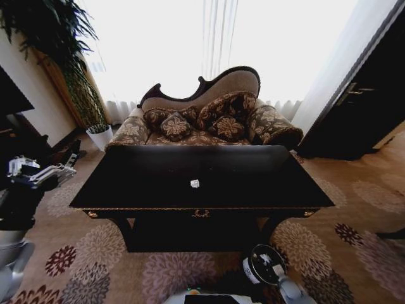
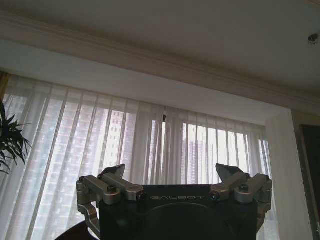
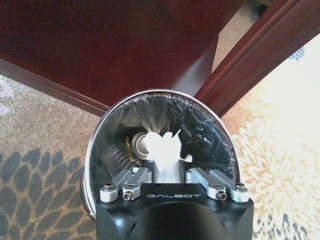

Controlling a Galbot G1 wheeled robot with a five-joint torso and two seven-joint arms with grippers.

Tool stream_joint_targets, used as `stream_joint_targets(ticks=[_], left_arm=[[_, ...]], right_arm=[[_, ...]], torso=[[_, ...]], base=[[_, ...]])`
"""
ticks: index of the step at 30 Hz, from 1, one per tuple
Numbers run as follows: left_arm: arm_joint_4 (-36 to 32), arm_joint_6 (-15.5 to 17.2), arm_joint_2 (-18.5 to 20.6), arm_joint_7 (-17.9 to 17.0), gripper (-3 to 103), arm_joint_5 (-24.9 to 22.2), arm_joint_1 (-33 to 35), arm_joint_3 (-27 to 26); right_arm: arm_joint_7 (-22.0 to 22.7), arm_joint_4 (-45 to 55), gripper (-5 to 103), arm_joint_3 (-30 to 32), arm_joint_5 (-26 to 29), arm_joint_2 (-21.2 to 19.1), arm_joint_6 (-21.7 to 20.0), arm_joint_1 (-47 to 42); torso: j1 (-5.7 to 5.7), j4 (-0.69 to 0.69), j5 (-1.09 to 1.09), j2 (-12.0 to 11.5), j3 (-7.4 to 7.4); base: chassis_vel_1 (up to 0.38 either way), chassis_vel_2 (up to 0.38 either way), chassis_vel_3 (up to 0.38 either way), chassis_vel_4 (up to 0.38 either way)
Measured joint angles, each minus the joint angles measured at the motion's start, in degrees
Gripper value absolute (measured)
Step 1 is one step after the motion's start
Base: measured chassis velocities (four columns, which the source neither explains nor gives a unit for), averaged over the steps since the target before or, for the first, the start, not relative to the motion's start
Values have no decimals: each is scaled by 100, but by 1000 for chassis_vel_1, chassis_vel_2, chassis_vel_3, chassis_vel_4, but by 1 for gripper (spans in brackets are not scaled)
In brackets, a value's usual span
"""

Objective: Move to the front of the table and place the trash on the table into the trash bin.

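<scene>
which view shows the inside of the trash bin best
The right wrist view: it looks straight down into the round bin with a black liner, where the right hand hangs over a white crumpled tissue and a can. The head view catches just its top by the black glossy table. The left wrist view faces curtains.

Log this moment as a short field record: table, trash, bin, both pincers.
table: large black glossy wooden table, before a patterned brown sofa
trash on table: one small white scrap near front centre
bin: round bucket with black liner on patterned carpet beside the table; a can lies inside
right pincer: over the bin, opening to release crumpled white tissue
left pincer: open, raised at the robot's left, facing curtains
</scene>
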Motion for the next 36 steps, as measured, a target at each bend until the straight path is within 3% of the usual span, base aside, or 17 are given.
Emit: stream_joint_targets(ticks=[5,6,7,10,11,14,17,19,27,31,36], left_arm=[[0,-28,-34,4,100,-7,-22,-47],[0,-28,-34,4,100,-7,-22,-47],[0,-36,-49,8,100,5,-16,-37],[1,-42,-77,17,100,23,-36,10],[1,-42,-77,17,100,23,-36,10],[1,-47,-97,20,100,83,-32,57],[1,-56,-98,26,100,104,-21,60],[1,-57,-73,26,100,75,-27,25],[8,-58,-149,25,100,261,-96,247],[62,-59,-230,20,100,433,-171,559],[99,-40,-283,-8,100,584,-195,907]], right_arm=[[-36,161,49,21,150,-16,10,-152],[-36,161,49,21,150,-16,10,-152],[-55,187,49,19,246,-25,36,-179],[-121,221,66,-55,716,-48,264,-184],[-121,221,66,-55,716,-48,264,-184],[-241,290,82,-83,759,13,310,-183],[-284,357,87,-94,742,82,325,-197],[-340,451,97,-100,740,108,343,-255],[-923,1265,100,-122,658,127,653,-729],[-1236,1742,100,-124,327,219,1066,-941],[-1343,2200,100,-107,551,290,1294,-1193]], torso=[[0,0,0,0,0],[0,0,0,0,0],[0,0,0,0,0],[0,0,1,0,0],[0,0,1,0,0],[0,0,0,0,0],[0,0,1,0,0],[0,1,1,0,0],[0,-1,1,0,0],[0,1,0,0,0],[0,0,1,0,0]], base=[[0,0,0,0],[0,0,0,0],[0,0,0,0],[0,0,0,0],[0,0,0,0],[0,0,0,0],[0,0,0,0],[0,0,0,0],[0,0,0,0],[0,0,0,0],[0,0,0,0]])
